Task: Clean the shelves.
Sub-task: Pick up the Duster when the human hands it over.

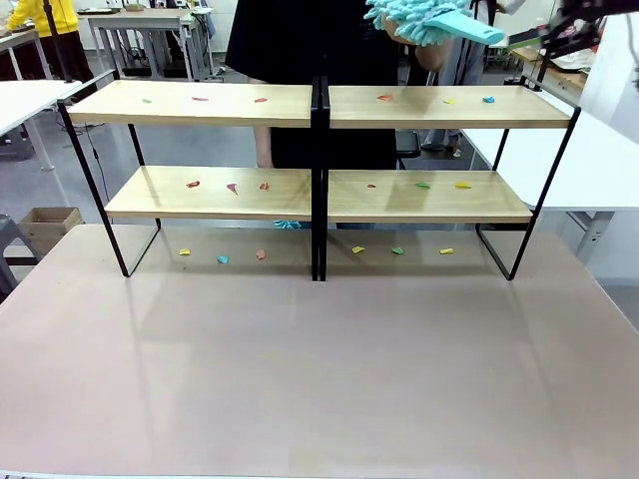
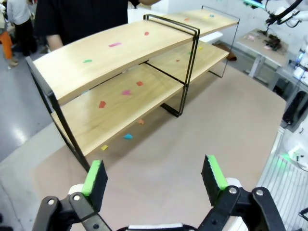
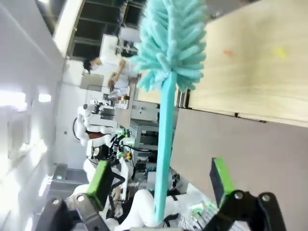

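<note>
The left gripper (image 2: 153,168) hangs over the bare table (image 1: 319,379) with its green pads wide apart and nothing between them, looking at the left end of the shelves (image 1: 230,105). The shelves stand across the far half of the table, almost as wide as it, with two units joined at black frames in the middle. On the left unit, three small paper scraps (image 1: 200,99) lie on the top board, three more lie on the lower board, and three lie on the table under it. The right unit has the same: three scraps on top, three on the lower board, three on the table below. A person (image 1: 300,40) in black stands just behind the middle of the shelves. Above the right unit, the person's hand (image 1: 431,52) holds a teal duster (image 1: 424,20) by its fluffy head, with the handle pointing to the right. In the right wrist view, this handle runs between the fingers of the right gripper (image 3: 161,171). The jaws are wide, both pads stand apart from the handle, and the fluffy head is near the edge of a shelf board.
</note>
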Action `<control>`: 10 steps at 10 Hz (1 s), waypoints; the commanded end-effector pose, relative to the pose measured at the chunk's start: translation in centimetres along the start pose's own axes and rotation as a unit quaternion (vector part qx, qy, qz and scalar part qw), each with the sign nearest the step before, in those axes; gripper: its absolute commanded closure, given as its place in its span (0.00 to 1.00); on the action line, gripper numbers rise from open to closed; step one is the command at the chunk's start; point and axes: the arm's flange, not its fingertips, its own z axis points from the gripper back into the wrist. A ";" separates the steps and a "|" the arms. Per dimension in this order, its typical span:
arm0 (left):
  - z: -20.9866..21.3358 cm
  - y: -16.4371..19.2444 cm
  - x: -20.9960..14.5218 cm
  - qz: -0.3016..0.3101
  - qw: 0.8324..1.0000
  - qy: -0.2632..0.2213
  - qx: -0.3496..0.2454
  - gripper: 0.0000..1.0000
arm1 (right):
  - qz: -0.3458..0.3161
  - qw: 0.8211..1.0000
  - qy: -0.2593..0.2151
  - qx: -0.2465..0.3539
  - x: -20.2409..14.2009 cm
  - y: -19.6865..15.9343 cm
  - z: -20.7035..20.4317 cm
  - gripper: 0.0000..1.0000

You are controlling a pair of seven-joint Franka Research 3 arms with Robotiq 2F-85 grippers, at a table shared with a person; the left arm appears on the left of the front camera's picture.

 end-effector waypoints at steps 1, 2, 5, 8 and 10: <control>0.0 0.0 0.0 0.000 1.000 0.001 0.000 0.00 | -0.016 1.000 0.022 -0.015 0.3 2.0 -0.8 0.00; 0.0 0.0 0.0 0.000 1.000 0.001 0.000 0.00 | -0.017 0.999 0.026 -0.013 0.5 2.1 -1.8 0.00; 0.0 0.0 0.0 0.000 1.000 0.001 0.000 0.00 | -0.022 0.998 0.049 -0.023 0.9 1.8 -3.6 0.00; 0.0 0.0 0.0 0.000 1.000 0.001 0.000 0.00 | -0.019 0.998 0.059 -0.020 1.0 1.9 -4.0 0.57; 0.0 0.0 0.0 0.000 1.000 0.001 0.000 0.00 | -0.019 0.997 0.067 -0.017 1.0 1.9 -4.1 1.00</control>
